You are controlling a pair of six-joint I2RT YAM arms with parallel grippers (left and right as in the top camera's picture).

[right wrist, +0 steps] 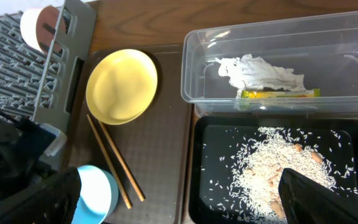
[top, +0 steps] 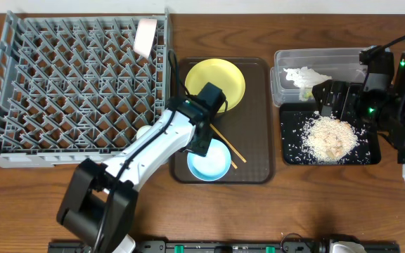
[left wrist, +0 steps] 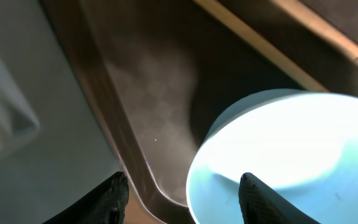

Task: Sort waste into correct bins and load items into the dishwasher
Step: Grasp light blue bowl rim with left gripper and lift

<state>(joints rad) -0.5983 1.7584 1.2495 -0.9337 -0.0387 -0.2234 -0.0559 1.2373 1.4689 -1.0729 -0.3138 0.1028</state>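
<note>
Hovering over the near left part of the brown tray (top: pixel 255 140), the left gripper (left wrist: pixel 185 184) is partly open. Its 2 fingers (left wrist: pixel 114 199) straddle the left rim of the blue bowl (top: pixel 209 163). 1 finger is over the bowl's inside and the other is outside it, above the tray floor. A gap shows between the outer finger and the rim, so nothing is clamped. Whether the inner finger touches the bowl cannot be told. The bowl stands upright in the tray's near left part.

Just beyond the bowl, the 2 chopsticks (right wrist: pixel 114 160) lie side by side on the tray floor, slanting from the middle toward the near right. The yellow plate (top: pixel 215 84) rests flat in the tray's far left part, partly covered by the left arm in the overhead view.

Left of the tray stands the grey dish rack (top: pixel 69 91), its right wall just beside the tray's left edge. A white cup (top: pixel 145 36) sits among the pegs at the corner beyond the tray's far left.

Right of the tray, on the near side, lies the black tray (top: pixel 294 119) with a heap of rice (top: pixel 329 137) and scattered grains. The right gripper (right wrist: pixel 179 190) hangs above it with its jaws spread wide, holding nothing. Beyond the black tray and touching it is the clear tub (top: pixel 343 60), still right of the brown tray. It holds the crumpled napkin (top: pixel 306 74), with the green-yellow wrapper (right wrist: pixel 278 93) just beside it.
</note>
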